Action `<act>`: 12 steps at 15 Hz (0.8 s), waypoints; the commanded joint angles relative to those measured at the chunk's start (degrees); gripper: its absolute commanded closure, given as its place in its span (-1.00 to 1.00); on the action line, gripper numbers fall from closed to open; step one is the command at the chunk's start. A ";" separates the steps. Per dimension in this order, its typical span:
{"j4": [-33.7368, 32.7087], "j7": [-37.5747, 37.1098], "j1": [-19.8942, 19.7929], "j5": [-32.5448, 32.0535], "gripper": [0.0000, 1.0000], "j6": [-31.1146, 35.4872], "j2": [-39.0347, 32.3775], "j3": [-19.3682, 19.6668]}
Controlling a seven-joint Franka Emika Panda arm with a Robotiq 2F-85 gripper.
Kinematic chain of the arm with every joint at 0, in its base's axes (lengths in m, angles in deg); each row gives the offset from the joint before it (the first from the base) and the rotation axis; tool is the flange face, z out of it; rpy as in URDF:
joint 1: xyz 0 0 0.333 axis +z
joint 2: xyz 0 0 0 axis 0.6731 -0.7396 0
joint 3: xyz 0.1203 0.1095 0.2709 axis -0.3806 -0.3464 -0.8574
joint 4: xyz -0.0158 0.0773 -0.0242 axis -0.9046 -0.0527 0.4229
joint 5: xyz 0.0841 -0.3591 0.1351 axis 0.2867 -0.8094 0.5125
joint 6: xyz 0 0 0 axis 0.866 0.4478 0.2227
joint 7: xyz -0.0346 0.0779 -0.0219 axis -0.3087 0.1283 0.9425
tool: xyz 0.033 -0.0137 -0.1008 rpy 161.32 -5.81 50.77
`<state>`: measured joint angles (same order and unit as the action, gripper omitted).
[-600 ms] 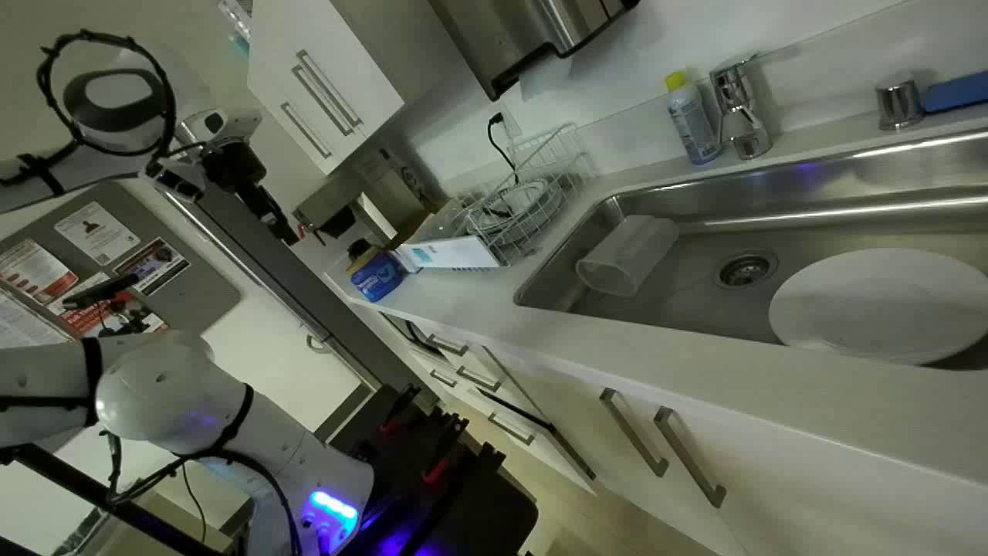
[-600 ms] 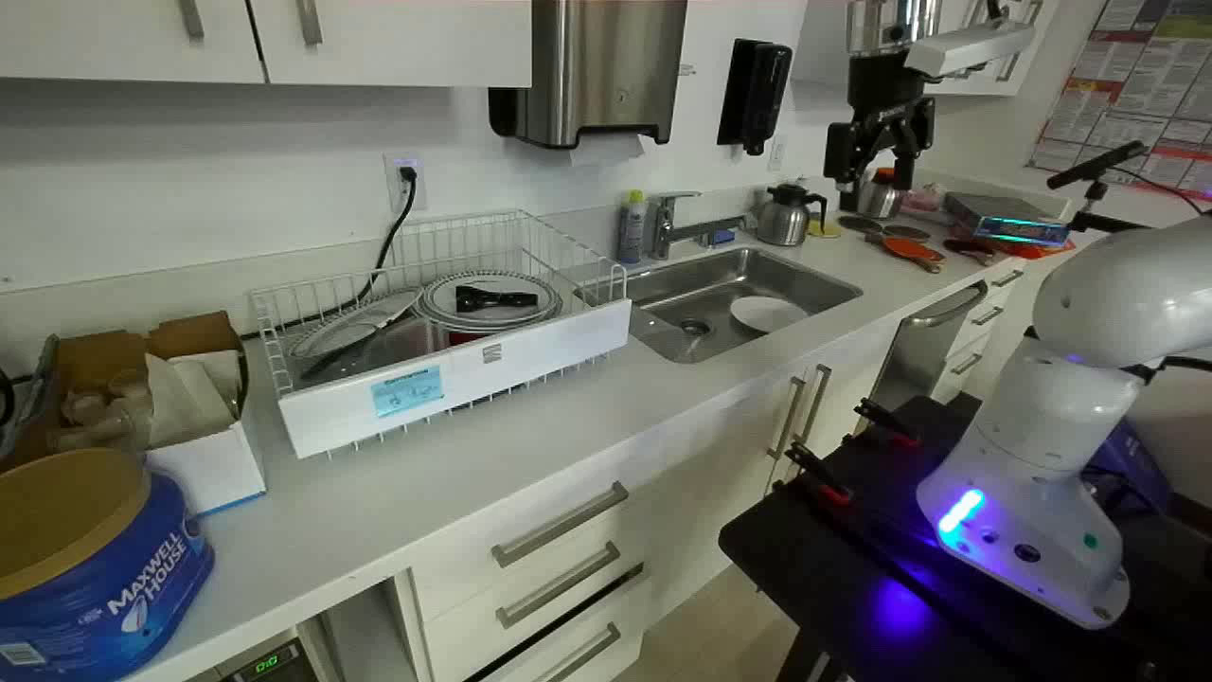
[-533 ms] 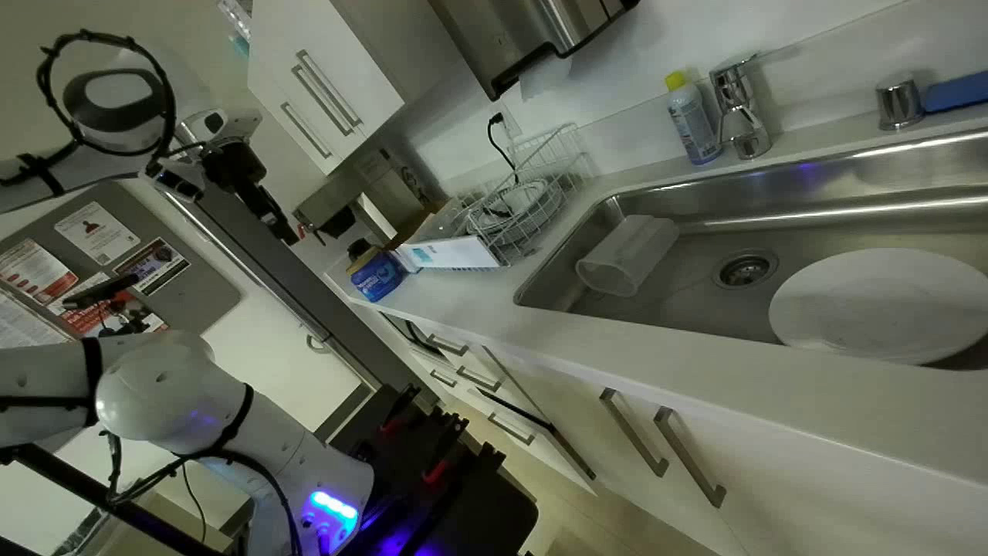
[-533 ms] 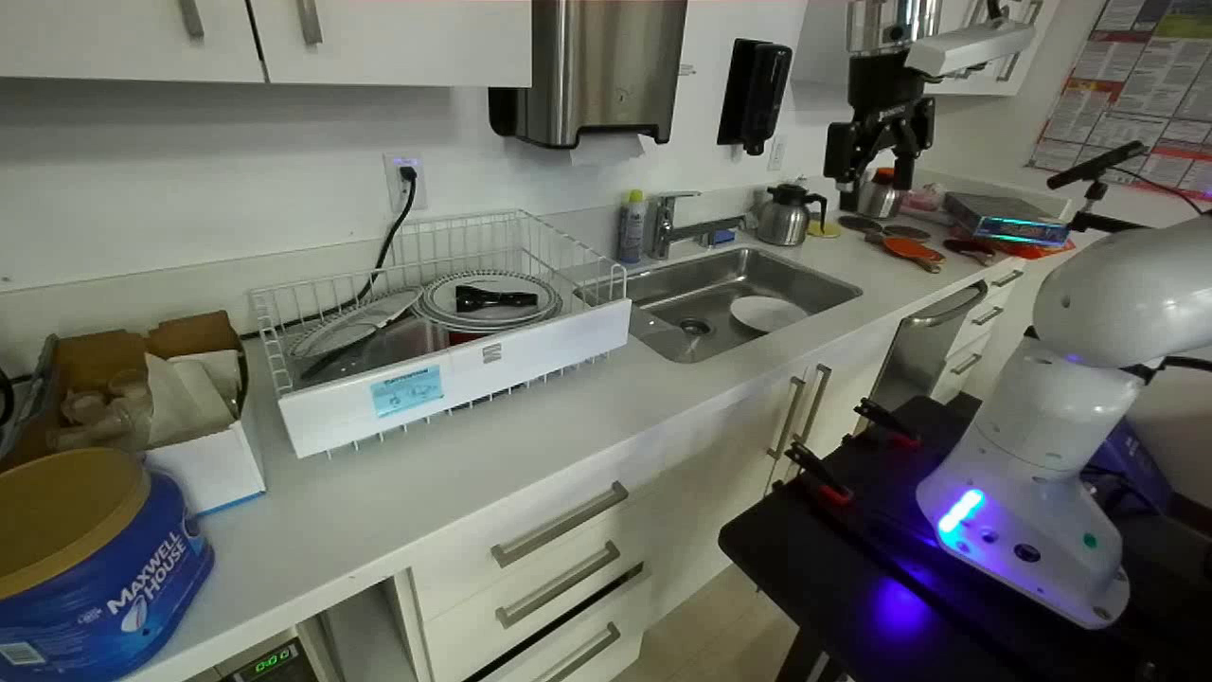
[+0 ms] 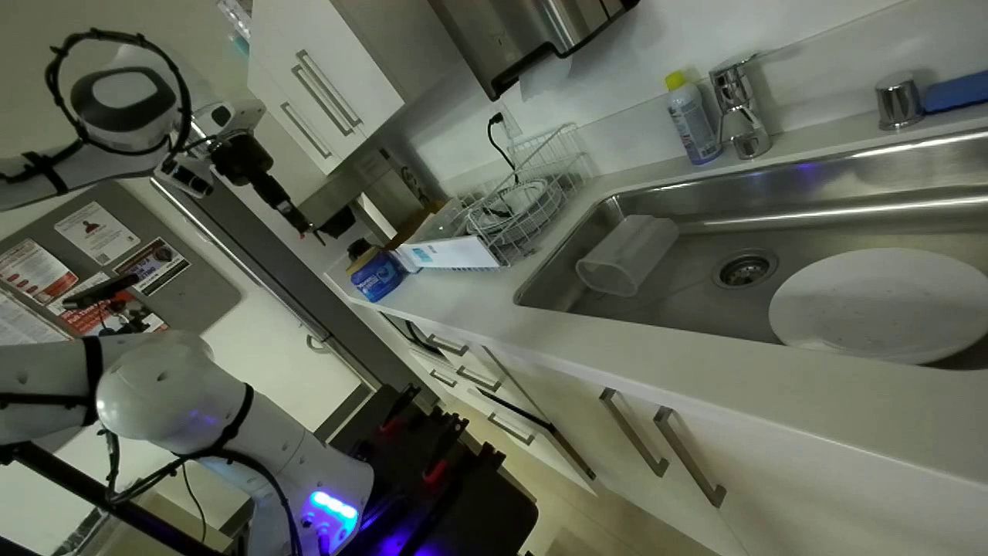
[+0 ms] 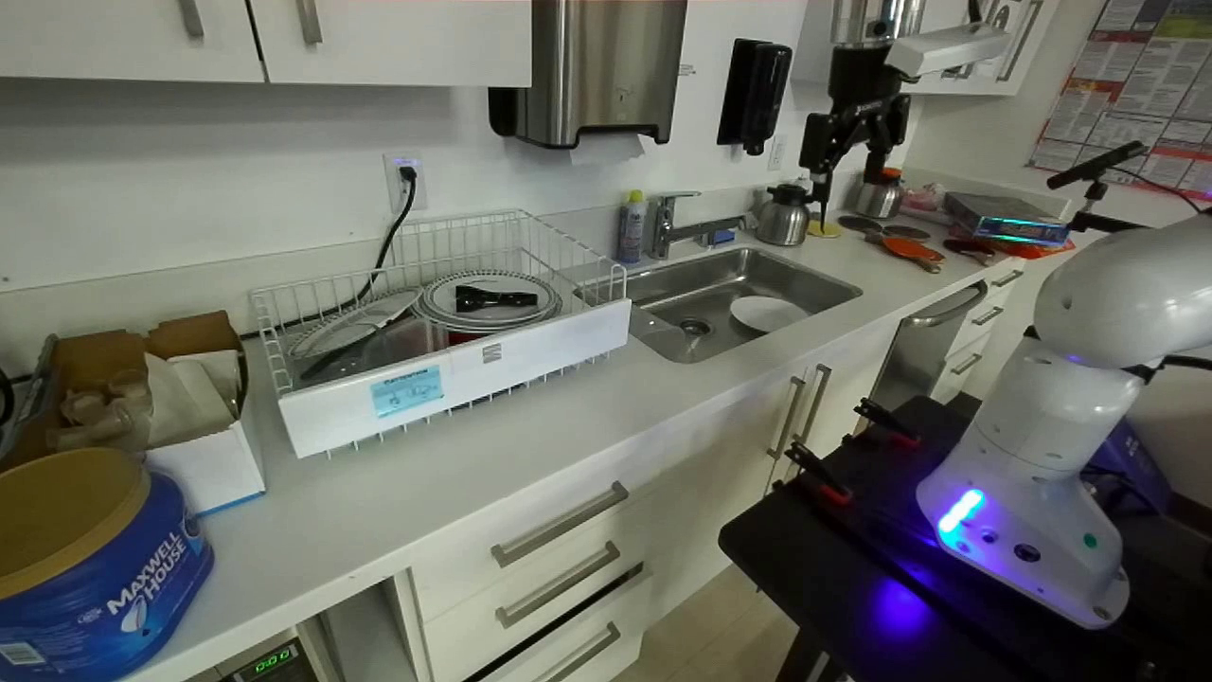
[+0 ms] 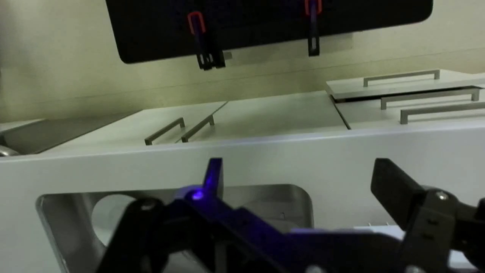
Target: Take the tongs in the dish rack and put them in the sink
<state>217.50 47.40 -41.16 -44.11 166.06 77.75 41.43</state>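
Note:
The dark tongs (image 6: pixel 495 298) lie on stacked white plates inside the dish rack in an exterior view. The white wire dish rack (image 6: pixel 454 374) has a white front panel and stands on the counter; it also shows in an exterior view (image 5: pixel 463 253), where I cannot make out the tongs clearly. The steel sink (image 6: pixel 833 284) is beside the rack; its wall shows in an exterior view (image 5: pixel 818 181) and in the wrist view (image 7: pixel 303 201). My gripper (image 6: pixel 847 201) is open and empty, high above the counter by the sink's end nearest the rack. Its fingers stand wide apart in the wrist view (image 7: pixel 299 162).
A white plate (image 5: pixel 888 305) and a clear plastic container (image 5: pixel 625 259) lie in the sink. A faucet (image 6: pixel 668 227) and spray bottle (image 6: pixel 632 227) stand behind it. A carafe (image 6: pixel 784 218) is by the sink's far end. A cardboard box (image 6: pixel 204 455) and blue tub (image 6: pixel 114 587) are beyond the rack.
My gripper has moved a little toward the sink, leftward in an exterior view. The tongs, rack and sink have not moved.

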 commanded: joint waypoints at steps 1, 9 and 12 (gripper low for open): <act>-2.20 0.73 1.75 0.58 -1.00 9.01 -4.80 -0.40; -5.84 2.64 2.94 -4.24 -1.00 25.96 -16.12 -1.91; -4.38 3.13 4.19 -3.85 -1.00 26.06 -15.24 -0.53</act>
<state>213.27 50.88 -37.71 -47.54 192.34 62.61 40.29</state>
